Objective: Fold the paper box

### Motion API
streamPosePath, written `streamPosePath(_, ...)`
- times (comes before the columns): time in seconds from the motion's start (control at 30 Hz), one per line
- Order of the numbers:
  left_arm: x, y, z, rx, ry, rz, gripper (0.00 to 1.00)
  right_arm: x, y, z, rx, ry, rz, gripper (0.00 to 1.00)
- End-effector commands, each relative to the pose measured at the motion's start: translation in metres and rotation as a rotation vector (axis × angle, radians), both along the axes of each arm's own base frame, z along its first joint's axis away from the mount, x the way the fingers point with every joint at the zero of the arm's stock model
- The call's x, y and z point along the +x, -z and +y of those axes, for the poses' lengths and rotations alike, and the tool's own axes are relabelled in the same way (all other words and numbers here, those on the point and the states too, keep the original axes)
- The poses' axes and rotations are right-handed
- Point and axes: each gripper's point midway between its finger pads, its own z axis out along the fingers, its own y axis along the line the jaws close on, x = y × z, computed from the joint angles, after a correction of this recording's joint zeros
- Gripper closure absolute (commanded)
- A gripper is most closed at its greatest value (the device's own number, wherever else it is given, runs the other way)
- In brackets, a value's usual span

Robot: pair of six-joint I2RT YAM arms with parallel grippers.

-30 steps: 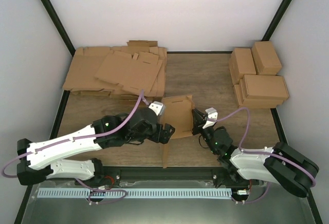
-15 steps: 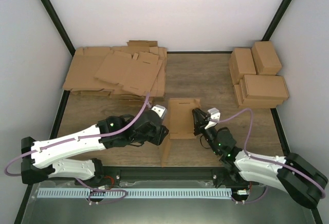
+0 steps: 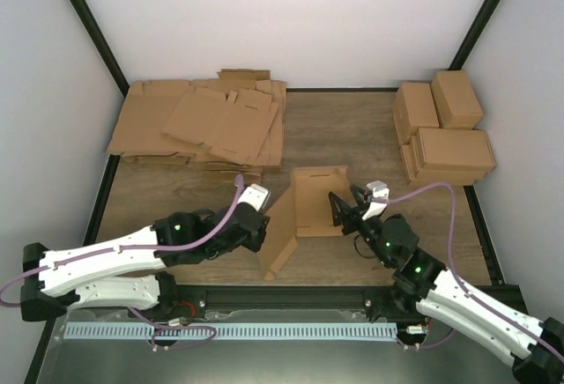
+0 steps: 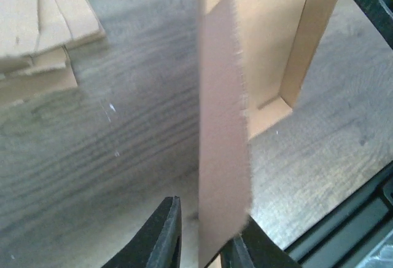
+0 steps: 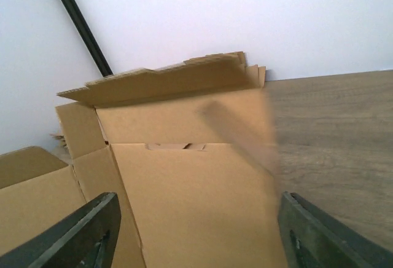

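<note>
Wood surface [image 3: 379, 137]: left pincer [image 4: 204, 231] narrow astride upright paper box [image 3: 315, 203] panel, grip unclear; right pincer [image 5: 198, 209] wide, empty, opposite.

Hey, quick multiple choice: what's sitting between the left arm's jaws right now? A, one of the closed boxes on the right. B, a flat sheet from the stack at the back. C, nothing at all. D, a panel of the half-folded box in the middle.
D: the left wrist view shows a panel of the paper box standing edge-on between the jaws of the left gripper.
</note>
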Motion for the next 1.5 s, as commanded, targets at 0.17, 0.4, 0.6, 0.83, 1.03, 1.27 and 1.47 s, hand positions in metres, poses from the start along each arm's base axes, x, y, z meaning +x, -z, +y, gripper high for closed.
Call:
streamPosePath(0.17, 0.017, -0.043, 0.023, -0.117, -0.040, -0.244, 0.95, -0.012, -0.030, 0.003, -0.114, -0.065, 0.101, 0.22)
streamPosePath(0.4, 0.022, -0.057, 0.041, -0.051, -0.050, -0.331, 0.96, -0.003, -0.075, 0.037, -0.296, -0.186, 0.047, 0.22)
streamPosePath(0.6, 0.022, -0.055, 0.050, -0.062, -0.053, -0.369, 0.96, 0.012, -0.084, 0.062, -0.473, -0.251, 0.018, 0.25)
streamPosePath(0.83, 0.022, -0.059, 0.051, -0.065, -0.041, -0.394, 0.96, 0.039, -0.094, 0.070, -0.595, -0.184, -0.015, 0.27)
streamPosePath(1.03, 0.024, -0.045, 0.041, -0.015, -0.026, -0.372, 0.96, 0.064, -0.088, 0.074, -0.662, -0.100, -0.011, 0.37)
streamPosePath(1.27, 0.025, -0.036, 0.039, -0.028, -0.049, -0.354, 0.96, 0.076, -0.083, 0.088, -0.713, -0.120, -0.013, 0.45)
streamPosePath(1.47, 0.027, -0.030, 0.039, -0.028, -0.061, -0.353, 0.96, 0.079, -0.085, 0.091, -0.739, -0.138, -0.021, 0.56)
